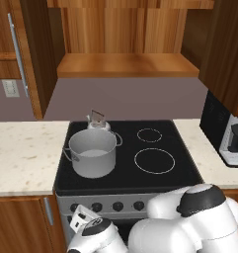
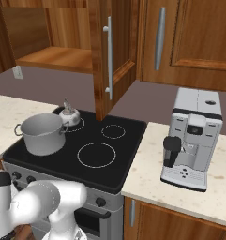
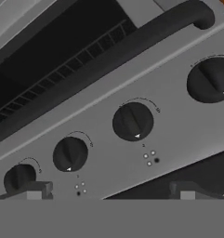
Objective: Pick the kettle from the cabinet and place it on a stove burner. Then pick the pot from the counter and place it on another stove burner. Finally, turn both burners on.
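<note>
Pot sat on stove front-left burner, kettle just behind at back-left. Gripper faced knobs on front panel, fingers spread wide, holding nothing.

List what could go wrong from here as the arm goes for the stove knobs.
1. Four near-identical knobs sit in a row ahead of the open end effector; it might turn one belonging to an empty burner rather than those under the pot and kettle.
2. The oven door handle runs close beside the knobs, so the fingertips may snag it.
</note>
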Available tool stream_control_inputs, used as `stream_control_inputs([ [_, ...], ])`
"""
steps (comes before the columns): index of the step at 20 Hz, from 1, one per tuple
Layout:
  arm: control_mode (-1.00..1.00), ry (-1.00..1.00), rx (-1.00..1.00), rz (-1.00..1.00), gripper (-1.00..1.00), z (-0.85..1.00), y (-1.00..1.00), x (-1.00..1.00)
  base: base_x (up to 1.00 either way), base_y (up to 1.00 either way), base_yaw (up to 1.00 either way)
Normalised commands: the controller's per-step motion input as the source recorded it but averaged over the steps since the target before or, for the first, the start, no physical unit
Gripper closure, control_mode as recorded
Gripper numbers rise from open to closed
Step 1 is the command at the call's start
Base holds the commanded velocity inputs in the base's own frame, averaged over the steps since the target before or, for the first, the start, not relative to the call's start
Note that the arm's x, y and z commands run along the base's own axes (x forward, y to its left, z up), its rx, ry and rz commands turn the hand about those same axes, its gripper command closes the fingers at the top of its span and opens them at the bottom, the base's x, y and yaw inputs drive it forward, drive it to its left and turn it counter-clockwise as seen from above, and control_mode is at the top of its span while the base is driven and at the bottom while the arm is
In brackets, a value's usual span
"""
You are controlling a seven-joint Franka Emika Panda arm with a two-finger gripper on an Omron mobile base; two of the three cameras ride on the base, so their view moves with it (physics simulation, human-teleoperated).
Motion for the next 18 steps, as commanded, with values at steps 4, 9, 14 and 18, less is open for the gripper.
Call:
stream_control_inputs([
  [4,-1.00,-0.06,-0.08,0.09,-1.00,-0.08,0.08,0.07,0.00,0.00,0.00],
  [9,-1.00,-0.06,-0.09,0.10,-1.00,-0.12,0.03,0.02,0.00,0.00,0.00],
  [14,-1.00,-0.06,-0.08,0.05,-1.00,-0.02,0.00,0.00,0.00,0.00,0.00],
  [18,-1.00,-0.02,-0.05,0.06,-1.00,0.00,-0.01,0.11,0.00,0.00,0.00],
])
